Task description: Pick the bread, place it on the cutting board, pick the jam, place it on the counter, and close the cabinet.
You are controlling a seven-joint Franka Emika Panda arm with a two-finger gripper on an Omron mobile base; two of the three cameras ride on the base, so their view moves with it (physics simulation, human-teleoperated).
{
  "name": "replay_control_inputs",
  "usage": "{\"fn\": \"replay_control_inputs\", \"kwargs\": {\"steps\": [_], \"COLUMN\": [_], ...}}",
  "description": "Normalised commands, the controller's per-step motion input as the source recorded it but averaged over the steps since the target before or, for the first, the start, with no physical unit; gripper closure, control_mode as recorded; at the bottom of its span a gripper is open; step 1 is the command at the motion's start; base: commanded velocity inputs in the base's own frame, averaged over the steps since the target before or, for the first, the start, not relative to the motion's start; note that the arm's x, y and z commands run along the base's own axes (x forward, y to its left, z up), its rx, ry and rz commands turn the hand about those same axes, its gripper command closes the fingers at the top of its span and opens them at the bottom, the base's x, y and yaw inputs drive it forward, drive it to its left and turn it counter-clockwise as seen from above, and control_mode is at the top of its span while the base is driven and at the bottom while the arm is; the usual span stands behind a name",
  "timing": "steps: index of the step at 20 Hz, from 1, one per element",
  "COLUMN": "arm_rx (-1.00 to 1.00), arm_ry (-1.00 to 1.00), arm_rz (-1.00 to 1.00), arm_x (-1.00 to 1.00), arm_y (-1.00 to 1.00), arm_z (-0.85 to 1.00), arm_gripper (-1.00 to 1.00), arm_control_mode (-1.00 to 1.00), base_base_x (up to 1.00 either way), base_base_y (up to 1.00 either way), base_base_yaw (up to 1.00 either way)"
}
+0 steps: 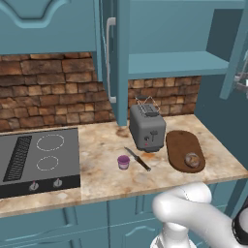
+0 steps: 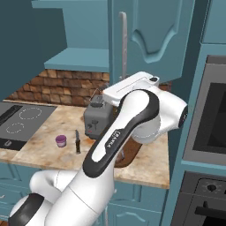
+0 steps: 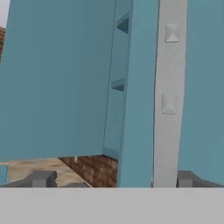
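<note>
Left base view takes the toaster [image 1: 147, 127] as its landmark on the counter [image 1: 101, 179]: the cutting board [image 1: 180, 143] lies just to its right, with the bread [image 1: 192, 160] resting on the board's near end. The jam [image 1: 123, 162] stands on the counter in front of the toaster and a little to its left, with a knife [image 1: 137, 159] lying between jar and toaster, apart from both. Left of the toaster sits the black stovetop [image 1: 38, 160]. Above the toaster the cabinet [image 1: 169, 63] hangs with both doors swung out and its shelf bare. In the hand view the gripper [image 3: 111, 180] is right up against a cabinet door, its fingers [image 3: 41, 179] spread wide apart and holding nothing, with the silver handle [image 3: 169, 92] just inside the right fingertip.
</note>
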Motion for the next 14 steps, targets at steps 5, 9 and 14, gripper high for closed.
{"fn": "replay_control_inputs", "kwargs": {"steps": [5,9,14], "arm_rx": [0.0,0.0,0.0], "arm_ry": [0.0,0.0,0.0], "arm_rz": [-0.05,-0.06,-0.08], "arm_x": [0.0,0.0,0.01], "arm_y": [0.33,0.36,0.32], "arm_z": [0.01,0.0,0.0], "arm_gripper": [-1.0,-1.0,-1.0], "arm_control_mode": [-1.0,-1.0,-1.0], "base_base_x": [0.0,0.0,0.0], "base_base_y": [0.0,0.0,0.0], "base_base_yaw": [0.0,0.0,0.0]}}
